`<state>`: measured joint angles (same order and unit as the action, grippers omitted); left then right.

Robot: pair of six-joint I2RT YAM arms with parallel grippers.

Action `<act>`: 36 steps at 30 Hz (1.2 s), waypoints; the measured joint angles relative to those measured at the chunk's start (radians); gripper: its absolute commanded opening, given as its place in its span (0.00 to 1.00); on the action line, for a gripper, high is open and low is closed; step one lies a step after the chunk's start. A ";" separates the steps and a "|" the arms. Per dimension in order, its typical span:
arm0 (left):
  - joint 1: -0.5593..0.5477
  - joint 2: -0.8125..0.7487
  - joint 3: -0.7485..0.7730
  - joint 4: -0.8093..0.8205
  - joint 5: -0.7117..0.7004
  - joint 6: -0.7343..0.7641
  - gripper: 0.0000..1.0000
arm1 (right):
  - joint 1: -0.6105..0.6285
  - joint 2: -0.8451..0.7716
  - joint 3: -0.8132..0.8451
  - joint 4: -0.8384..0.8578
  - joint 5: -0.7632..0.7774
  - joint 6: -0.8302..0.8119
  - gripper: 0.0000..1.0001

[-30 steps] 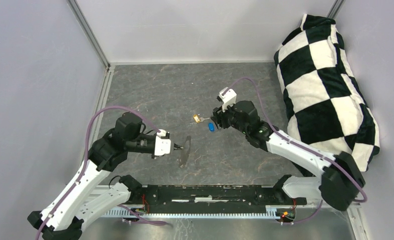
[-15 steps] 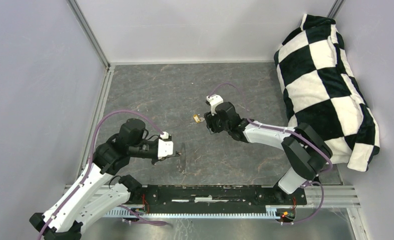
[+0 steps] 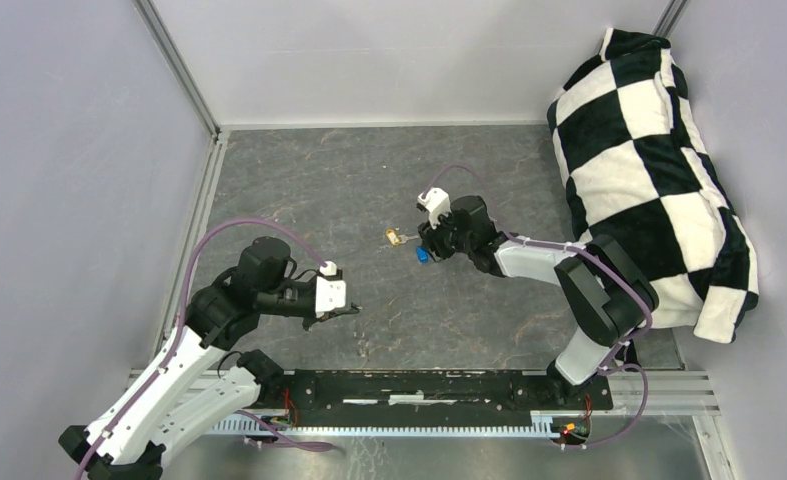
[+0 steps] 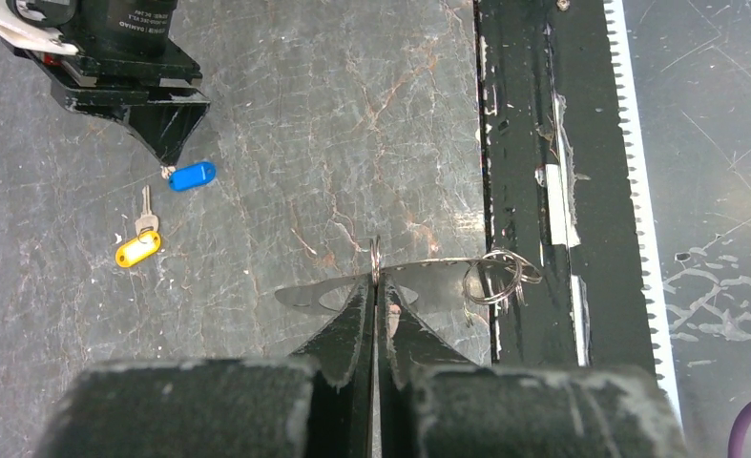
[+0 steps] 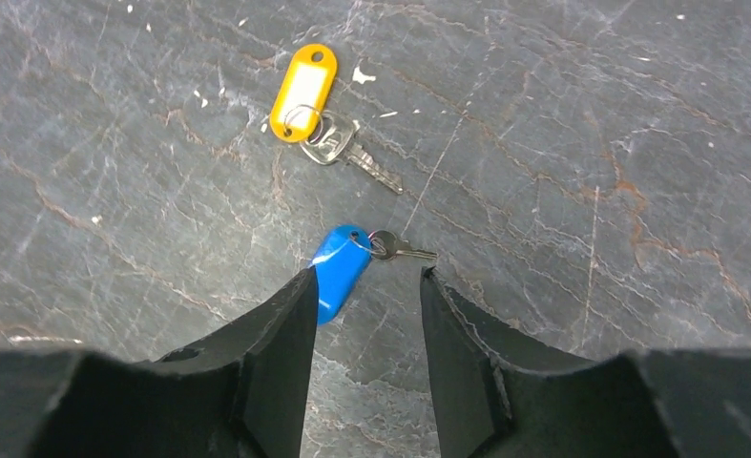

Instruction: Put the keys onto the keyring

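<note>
- Keyring (image 4: 419,268): a thin silver-grey band with a small cluster of wire rings at one end. It is held clear of the table (image 3: 299,190) at the near-left of the workspace. No key hangs on it.
- Left gripper (image 4: 375,281): the jaws are fully closed on the keyring's band, near its mid-length. In the left wrist view the band sticks out to 3 and 9 o'clock of the fingertips.
- Blue key (image 5: 338,270): a blue plastic tag with a small metal key at its 2 o'clock end. It lies flat on the table near the centre. In the top view it sits at roughly 2 o'clock from the left gripper, well apart from the keyring.
- Right gripper (image 5: 366,286): the jaws stand about half apart and low over the blue key. One finger (image 5: 276,334) is at the tag's edge, the other just beside the metal key. Nothing is clamped as far as the pictures show.
- Yellow key (image 5: 302,91): a yellow tag with its key attached, flat on the table. In the right wrist view it lies at about 11 o'clock of the blue key, near but apart. No gripper is on it.
- Progress, as judged: the keyring is secured for threading, but neither key is on it. The step in hand looks like the pick-up of the blue key.
- Left to do, as judged: close on the blue key, carry it to the keyring and thread it on. The same then follows for the yellow key.
</note>
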<state>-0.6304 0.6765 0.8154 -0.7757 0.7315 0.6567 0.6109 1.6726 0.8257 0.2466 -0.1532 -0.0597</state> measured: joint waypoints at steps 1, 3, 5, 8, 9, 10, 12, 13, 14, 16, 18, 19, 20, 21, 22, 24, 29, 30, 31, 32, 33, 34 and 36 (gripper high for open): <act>0.000 0.002 0.000 0.000 0.001 -0.002 0.02 | -0.011 0.010 -0.002 0.009 -0.032 -0.024 0.51; 0.000 0.004 0.000 0.000 0.002 -0.006 0.02 | -0.020 0.024 -0.012 0.030 -0.079 -0.061 0.50; 0.000 0.004 0.000 0.000 0.002 -0.009 0.02 | -0.025 0.027 -0.032 0.049 -0.131 -0.094 0.50; 0.000 0.006 0.000 0.000 0.003 -0.009 0.02 | -0.031 0.033 -0.047 0.061 -0.192 -0.135 0.48; 0.000 0.007 0.000 0.000 0.003 -0.009 0.02 | -0.034 0.041 -0.047 0.075 -0.212 -0.150 0.48; 0.000 0.010 0.000 0.000 0.004 -0.009 0.02 | -0.038 0.044 -0.047 0.080 -0.217 -0.154 0.48; 0.000 0.013 0.001 0.000 0.004 -0.010 0.02 | -0.051 0.057 -0.047 0.090 -0.237 -0.168 0.48; 0.000 0.016 0.001 0.000 0.005 -0.010 0.02 | -0.059 0.064 -0.047 0.096 -0.246 -0.174 0.48; 0.000 0.018 0.001 0.000 0.005 -0.010 0.02 | -0.069 0.072 -0.047 0.098 -0.257 -0.178 0.47; 0.000 0.022 0.001 0.000 0.008 -0.010 0.02 | -0.084 0.081 -0.047 0.099 -0.269 -0.181 0.47; 0.000 0.024 0.002 0.000 0.008 -0.010 0.02 | -0.097 0.092 -0.046 0.103 -0.284 -0.184 0.46; 0.000 0.024 0.003 0.000 0.010 -0.010 0.02 | -0.101 0.098 -0.044 0.103 -0.291 -0.185 0.46; 0.000 0.024 0.004 0.000 0.011 -0.010 0.02 | -0.106 0.107 -0.040 0.103 -0.299 -0.186 0.46; 0.000 0.025 0.005 0.000 0.012 -0.010 0.02 | -0.109 0.115 -0.034 0.103 -0.306 -0.188 0.46; 0.000 0.026 0.006 0.000 0.012 -0.010 0.02 | -0.110 0.121 -0.030 0.103 -0.312 -0.189 0.46; 0.000 0.030 0.008 0.001 0.012 -0.010 0.02 | -0.111 0.129 -0.022 0.103 -0.324 -0.192 0.46; 0.000 0.032 0.010 0.002 0.012 -0.010 0.02 | -0.111 0.129 -0.008 0.103 -0.342 -0.200 0.45; 0.000 0.032 0.010 0.002 0.012 -0.010 0.02 | -0.111 0.130 -0.003 0.102 -0.343 -0.200 0.45; 0.000 0.032 0.010 0.002 0.012 -0.010 0.02 | -0.111 0.132 0.004 0.101 -0.344 -0.200 0.44; 0.000 0.033 0.010 0.002 0.012 -0.010 0.02 | -0.111 0.135 0.012 0.100 -0.346 -0.201 0.44; 0.000 0.033 0.010 0.002 0.012 -0.010 0.02 | -0.112 0.139 0.021 0.100 -0.347 -0.201 0.44; 0.000 0.033 0.010 0.001 0.012 -0.010 0.02 | -0.112 0.143 0.028 0.100 -0.348 -0.204 0.44; 0.000 0.034 0.010 0.002 0.012 -0.010 0.02 | -0.112 0.146 0.036 0.095 -0.349 -0.208 0.44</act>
<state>-0.6304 0.7101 0.8253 -0.7742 0.7433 0.6472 0.4992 1.8187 0.8619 0.3420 -0.5018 -0.2680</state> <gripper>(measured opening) 0.034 0.439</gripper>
